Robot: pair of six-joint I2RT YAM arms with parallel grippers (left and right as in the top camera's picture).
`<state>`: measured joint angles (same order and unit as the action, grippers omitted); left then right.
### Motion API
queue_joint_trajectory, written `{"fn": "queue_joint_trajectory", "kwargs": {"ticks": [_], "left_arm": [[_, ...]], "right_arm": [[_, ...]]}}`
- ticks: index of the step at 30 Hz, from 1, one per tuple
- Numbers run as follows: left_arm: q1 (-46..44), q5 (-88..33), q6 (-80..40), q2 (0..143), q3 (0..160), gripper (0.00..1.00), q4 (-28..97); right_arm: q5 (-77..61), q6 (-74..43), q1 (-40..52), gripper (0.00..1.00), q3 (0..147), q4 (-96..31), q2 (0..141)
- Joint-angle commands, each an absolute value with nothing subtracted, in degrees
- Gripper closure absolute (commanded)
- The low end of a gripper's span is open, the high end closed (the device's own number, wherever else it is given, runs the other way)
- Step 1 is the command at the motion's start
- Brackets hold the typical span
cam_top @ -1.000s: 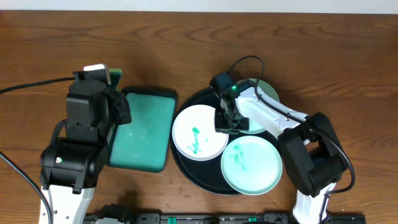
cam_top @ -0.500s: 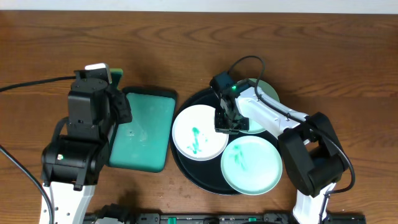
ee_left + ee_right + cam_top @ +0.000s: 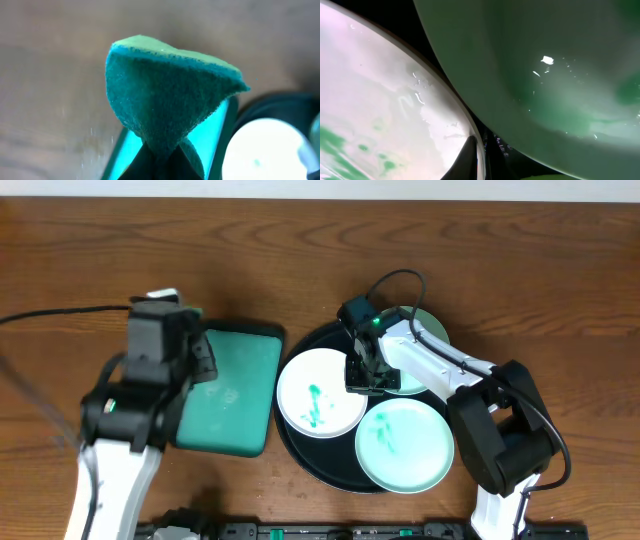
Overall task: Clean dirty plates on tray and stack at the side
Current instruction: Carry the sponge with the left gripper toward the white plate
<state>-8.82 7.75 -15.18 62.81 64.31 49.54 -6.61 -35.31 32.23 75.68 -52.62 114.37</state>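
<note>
White plate [image 3: 320, 393], green-smeared, sits on black tray [image 3: 300, 456] with front mint plate [image 3: 405, 445] and rear mint plate [image 3: 428, 328]. Right end effector [image 3: 364, 376] low between white and rear plates; grip cannot be told. Left end effector [image 3: 161, 152] clenched on sponge [image 3: 165, 95], over teal tray [image 3: 235, 395] edge. Wood surface [image 3: 520, 260].

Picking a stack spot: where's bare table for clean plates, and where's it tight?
Free: tabletop far-right of the black tray, and the far strip beyond both trays. Tight: the black tray, filled by three plates plus the right gripper; the teal tray nearly abuts it.
</note>
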Motion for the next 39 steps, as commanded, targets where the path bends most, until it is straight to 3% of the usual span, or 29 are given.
{"fn": "queue_joint_trajectory", "kwargs": {"ticks": [1, 5, 11, 26, 30, 39], "left_arm": [[-8.9, 5.9, -24.6, 70.7, 64.7, 0.93, 54.6], [-8.9, -4.2, -24.9, 79.8, 64.8, 0.93, 58.8], [-8.9, -8.5, -22.5, 88.7, 64.8, 0.93, 61.5], [-10.7, -10.0, -20.2, 88.6, 64.9, 0.93, 57.1], [-15.9, -15.7, -21.2, 88.7, 64.9, 0.93, 53.6], [-29.7, -15.6, -30.8, 95.4, 64.9, 0.93, 44.5]], "right_arm": [[-7.3, -35.5, 33.5, 0.99, 75.9, -50.3, 116.8], [-7.3, -35.5, 33.5, 0.99, 75.9, -50.3, 116.8], [-7.3, -35.5, 33.5, 0.99, 75.9, -50.3, 116.8], [-7.3, -35.5, 33.5, 0.99, 75.9, -49.8, 116.8], [-7.3, -35.5, 33.5, 0.99, 75.9, -49.3, 116.8], [-7.4, -35.5, 33.5, 0.99, 75.9, -49.3, 116.8]]}}
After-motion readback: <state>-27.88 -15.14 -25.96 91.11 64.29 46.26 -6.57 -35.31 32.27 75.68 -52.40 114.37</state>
